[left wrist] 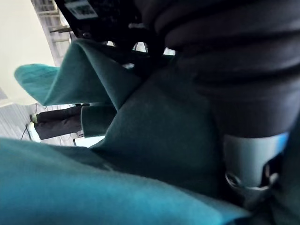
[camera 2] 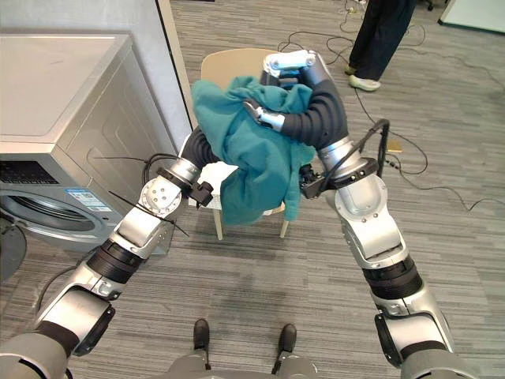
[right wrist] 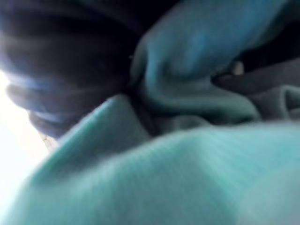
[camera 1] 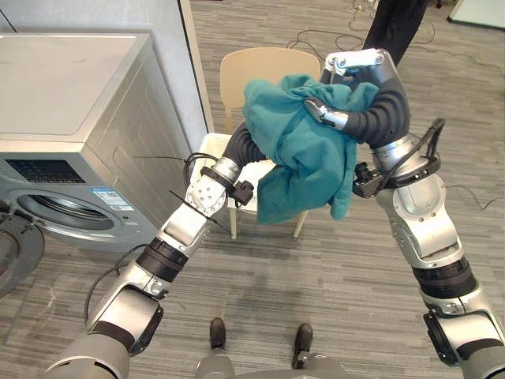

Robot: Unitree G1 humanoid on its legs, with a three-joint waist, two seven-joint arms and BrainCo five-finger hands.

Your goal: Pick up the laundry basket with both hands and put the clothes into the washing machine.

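Garment (camera 1: 296, 150) draped long-axis downward, right robot hand (camera 1: 355, 61) pinching it, left robot hand (camera 1: 243, 147) grip unclear

1. A pale wooden chair (camera 2: 225, 67) with a rounded backrest and a white laundry basket on its seat stands on a grey wood-plank floor (camera 2: 260, 276); its light legs (camera 2: 285, 225) rest on the planks
2. Left of the chair rises a grey wall (camera 1: 162, 31) with a pale strip down its edge
3. Beyond the chair, to its right, stands a person (camera 2: 383, 35) in dark trousers, one pale shoe (camera 2: 364, 82) showing
4. Thin dark cables (camera 2: 319, 35) trail over the floor between the chair and the person
5. Far right of the chair, a pale panel (camera 2: 477, 14) sits at the floor's edge
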